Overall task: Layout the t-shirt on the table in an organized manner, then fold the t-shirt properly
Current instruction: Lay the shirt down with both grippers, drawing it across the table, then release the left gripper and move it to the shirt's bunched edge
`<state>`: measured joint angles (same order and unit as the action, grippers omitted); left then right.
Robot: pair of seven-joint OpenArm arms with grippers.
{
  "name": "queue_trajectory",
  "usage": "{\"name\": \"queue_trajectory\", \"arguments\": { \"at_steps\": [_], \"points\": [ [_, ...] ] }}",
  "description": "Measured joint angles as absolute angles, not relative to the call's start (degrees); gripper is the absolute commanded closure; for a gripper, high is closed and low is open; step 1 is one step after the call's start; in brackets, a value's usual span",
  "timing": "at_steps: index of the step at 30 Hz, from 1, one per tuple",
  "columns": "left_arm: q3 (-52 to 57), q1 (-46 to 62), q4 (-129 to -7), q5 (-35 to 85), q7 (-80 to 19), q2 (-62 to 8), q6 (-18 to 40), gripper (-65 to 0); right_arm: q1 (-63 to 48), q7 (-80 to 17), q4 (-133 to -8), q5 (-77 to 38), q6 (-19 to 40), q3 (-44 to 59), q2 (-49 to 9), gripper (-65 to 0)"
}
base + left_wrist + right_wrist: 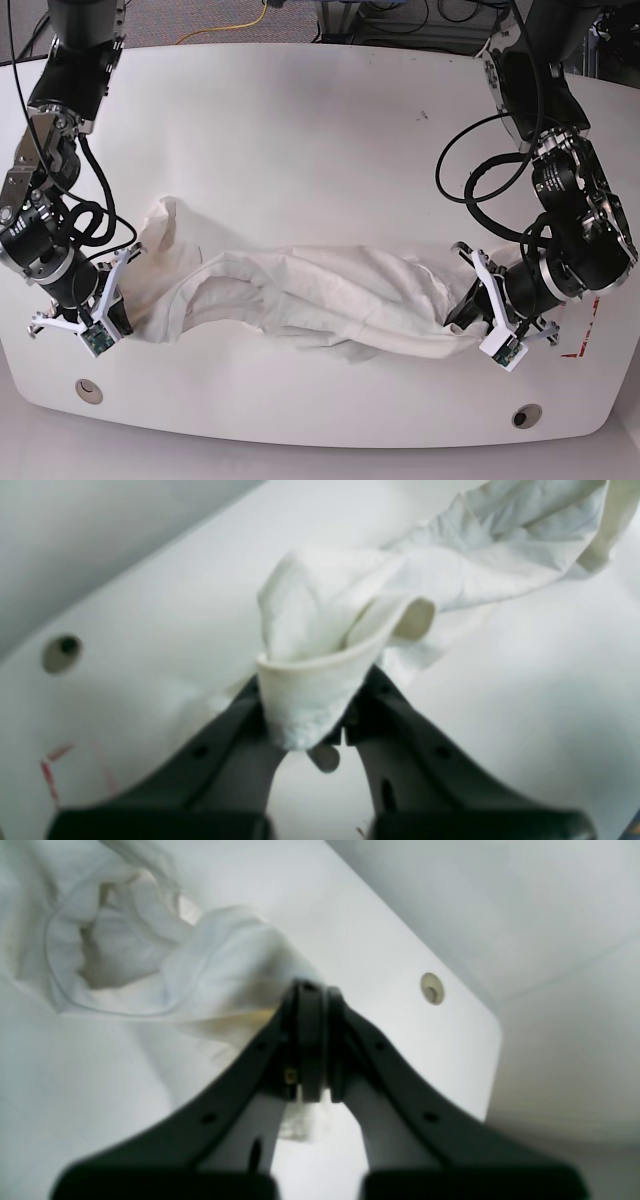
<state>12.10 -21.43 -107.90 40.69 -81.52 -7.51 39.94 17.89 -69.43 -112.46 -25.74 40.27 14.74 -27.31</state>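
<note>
The left fingers (320, 720) pinch a thick hem of the t-shirt (320, 300). The right fingers (314, 1040) are squeezed tight on its other end. I think each arm holds one end so the cloth can be pulled out flat. Between the two sets of fingers the t-shirt hangs bunched and long above the surface (300, 120), running side to side.

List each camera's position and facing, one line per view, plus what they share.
Left wrist: behind the left claw, facing the table; claw shut on the t-shirt.
Right wrist: behind the right claw, shut on the t-shirt's other end; grommet hole beyond.
Base: overhead, facing down; both arms show.
Shared: all show the t-shirt held by at least one claw.
</note>
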Motion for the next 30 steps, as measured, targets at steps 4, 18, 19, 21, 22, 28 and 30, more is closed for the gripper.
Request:
{"name": "queue_trajectory", "arguments": {
  "at_steps": [4, 18, 19, 21, 22, 28, 30],
  "points": [
    [12.49, -17.78, -108.27, 39.97, -81.56, -6.50, 39.94, 0.0, 15.44, -69.49, -113.30, -25.47, 40.27, 16.32, -27.27, 0.0],
    [12.38, -6.48, -108.66, 40.32, -81.43, -3.14, 39.94, 0.0, 10.57, -69.63, -113.43, -24.99, 40.12, 16.40, -26.06, 0.0],
    [12.38, -6.20, -108.75, 40.32, -81.45, -3.16, 39.92, 0.0, 10.61, -69.60, -113.43, -24.77, 40.12, 16.45, -26.04, 0.0],
    [12.40, -5.58, -108.75, 40.32, -81.43, -3.20, 39.92, 0.0, 10.63, -69.25, -113.45, -24.80, 40.12, 16.45, -26.04, 0.0],
    [12.49, -5.34, -108.77, 40.32, -81.41, -3.22, 39.92, 0.0, 10.63, -69.21, -113.47, -24.88, 40.12, 16.45, -25.98, 0.0],
    [11.97, -4.47, -108.77, 40.34, -81.41, -3.38, 39.94, -14.9, 10.66, -69.25, -113.47, -25.23, 40.12, 16.40, -24.99, 0.0],
    [11.03, -4.45, -108.77, 40.36, -81.34, -3.62, 39.94, -23.6, 10.74, -69.25, -113.47, -25.21, 40.12, 16.40, -24.93, 0.0]
  ]
}}
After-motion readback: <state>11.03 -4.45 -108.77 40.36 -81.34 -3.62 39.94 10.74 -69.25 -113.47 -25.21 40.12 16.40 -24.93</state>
